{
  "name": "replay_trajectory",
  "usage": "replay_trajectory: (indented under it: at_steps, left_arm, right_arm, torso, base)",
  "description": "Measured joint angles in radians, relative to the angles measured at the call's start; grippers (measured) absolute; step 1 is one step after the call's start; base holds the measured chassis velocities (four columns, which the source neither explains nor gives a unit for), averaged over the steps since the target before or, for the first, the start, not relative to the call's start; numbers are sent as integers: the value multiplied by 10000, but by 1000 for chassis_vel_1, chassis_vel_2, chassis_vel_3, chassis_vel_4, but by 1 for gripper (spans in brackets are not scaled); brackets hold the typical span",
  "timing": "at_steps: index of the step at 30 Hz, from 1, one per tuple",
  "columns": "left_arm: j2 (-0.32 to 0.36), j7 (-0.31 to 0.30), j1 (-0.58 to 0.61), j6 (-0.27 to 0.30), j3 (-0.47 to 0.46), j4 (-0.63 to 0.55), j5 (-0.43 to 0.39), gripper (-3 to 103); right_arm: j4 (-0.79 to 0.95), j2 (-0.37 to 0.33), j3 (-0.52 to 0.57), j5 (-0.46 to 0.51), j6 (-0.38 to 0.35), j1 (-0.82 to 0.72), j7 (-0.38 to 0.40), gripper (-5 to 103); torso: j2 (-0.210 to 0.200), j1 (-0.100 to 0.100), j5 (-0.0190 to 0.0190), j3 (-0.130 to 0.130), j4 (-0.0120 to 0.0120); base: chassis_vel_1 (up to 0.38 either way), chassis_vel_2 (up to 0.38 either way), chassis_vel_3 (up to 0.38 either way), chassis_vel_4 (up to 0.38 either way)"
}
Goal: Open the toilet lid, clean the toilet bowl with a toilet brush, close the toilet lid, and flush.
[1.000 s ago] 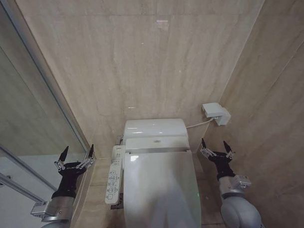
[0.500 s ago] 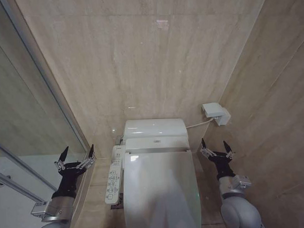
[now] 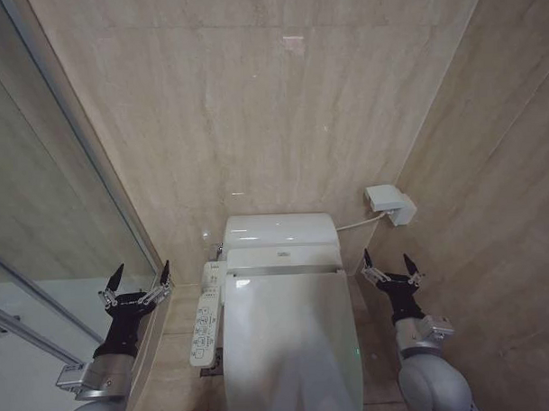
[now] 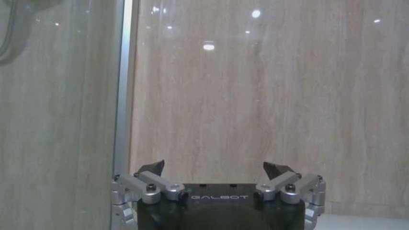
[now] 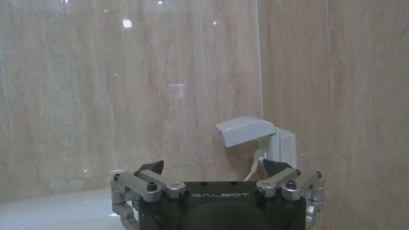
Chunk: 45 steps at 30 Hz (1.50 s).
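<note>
Ahead, a beige stone-look tiled wall point(image 3: 280, 106), with a framed glass shower partition point(image 3: 49, 195) running along the robot's left side. Below centre in the head view, the large glossy white plastic oval toilet lid point(image 3: 293, 340), shut flat over the seat, with the white tank housing point(image 3: 280, 232) behind it against the wall. Beneath that lid, presumably, the toilet bowl, hidden from sight. Fixed to the toilet's left flank, a long white control panel with rows of small buttons point(image 3: 204, 316). On the corner wall to the right, a small white socket box with a hinged cover point(image 5: 255, 136), a thin white cable trailing from it toward the tank. Left of the toilet, beside the glass, the left gripper point(image 3: 135, 281): black pointed fingers point(image 4: 153, 167) spread wide, holding nothing, touching nothing, aimed at the wall. Right of the toilet, near the corner, the right gripper point(image 3: 388, 265): fingers point(image 5: 273, 166) likewise spread wide and empty, pointing toward the socket box. Both raised level with the lid's hinge end, well apart from the lid itself. Against the pictures of a second and half a second ago, no difference: same arm poses, same finger spread, lid down as before.
</note>
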Motion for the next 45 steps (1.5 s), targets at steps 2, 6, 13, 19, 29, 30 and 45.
replay_trajectory:
  at_steps: [2, 6, 13, 19, 29, 30, 45]
  left_arm:
    - [0, 1, -3, 0, 1, 0, 0, 100]
    - [0, 1, 2, -1, 0, 4, 0, 100]
    - [0, 2, 6, -2, 0, 4, -1, 100]
    - [0, 1, -2, -2, 0, 4, -1, 100]
    - [1, 1, 2, -3, 0, 5, -1, 100]
    - [1, 1, 1, -3, 0, 4, -1, 100]
    - [0, 2, 10, -3, 0, 5, -1, 100]
  right_arm:
    - [0, 0, 0, 0, 0, 1, 0, 100]
    - [0, 0, 0, 0, 0, -1, 0, 100]
    - [0, 0, 0, 0, 0, -2, 0, 100]
    - [0, 0, 0, 0, 0, 3, 0, 100]
    - [0, 0, 0, 0, 0, -1, 0, 100]
    - [0, 0, 0, 0, 0, 0, 0, 100]
    - [0, 0, 0, 0, 0, -4, 0, 100]
  torso:
    - [-1, 1, 0, 0, -2]
    - [0, -1, -1, -1, -2]
    - [3, -6, 0, -2, -1]
    - [-2, 7, -1, 2, 1]
    - [-1, -3, -5, -1, -2]
    - [-1, -3, 0, -1, -1]
    - [7, -12, 1, -5, -3]
  base:
    - [112, -56, -46, 74]
    - [125, -111, -125, 122]
    - [80, -86, -91, 70]
    - [0, 0, 0, 0]
    - [136, -137, -141, 121]
    - [234, -225, -220, 214]
    - [227, -224, -232, 223]
